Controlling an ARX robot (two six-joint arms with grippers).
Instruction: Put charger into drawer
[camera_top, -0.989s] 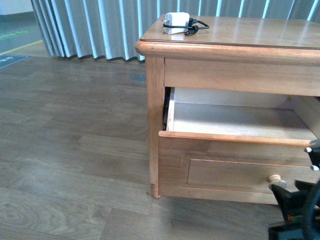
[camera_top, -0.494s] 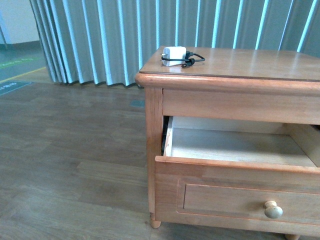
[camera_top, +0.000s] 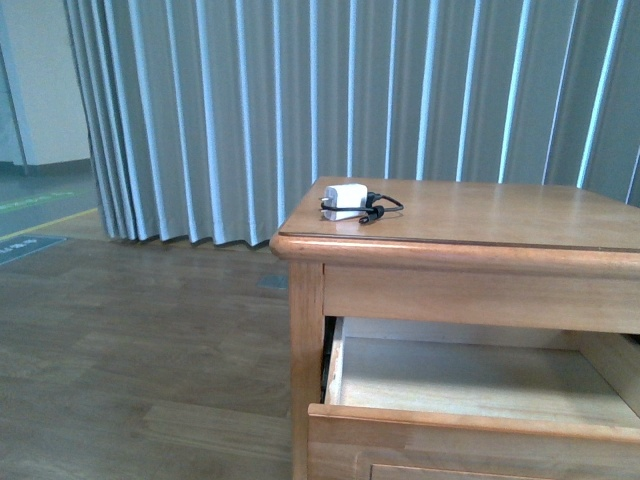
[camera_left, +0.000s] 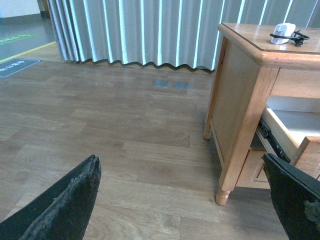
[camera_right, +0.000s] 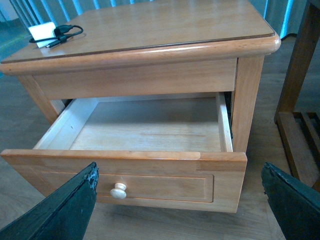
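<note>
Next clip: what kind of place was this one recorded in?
Probably an indoor test room or lab furnished like a home. It has a wood-plank floor, long grey vertical blinds and a wooden cabinet with its drawer pulled open. The floor markings further off suggest a workspace.

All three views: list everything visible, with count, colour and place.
floor: one, grey-brown planks, under everything
blinds: one set, grey-blue, at the back
cabinet: one, honey-brown, on the floor
drawer: one, honey-brown, pulled open, empty
knob: one, pale, on the drawer front
charger: one, white with black cable, on the cabinet top near a corner
wooden frame: one, brown, beside the cabinet
left gripper: one, dark, open, above the floor
right gripper: one, dark, open, facing the drawer
</note>
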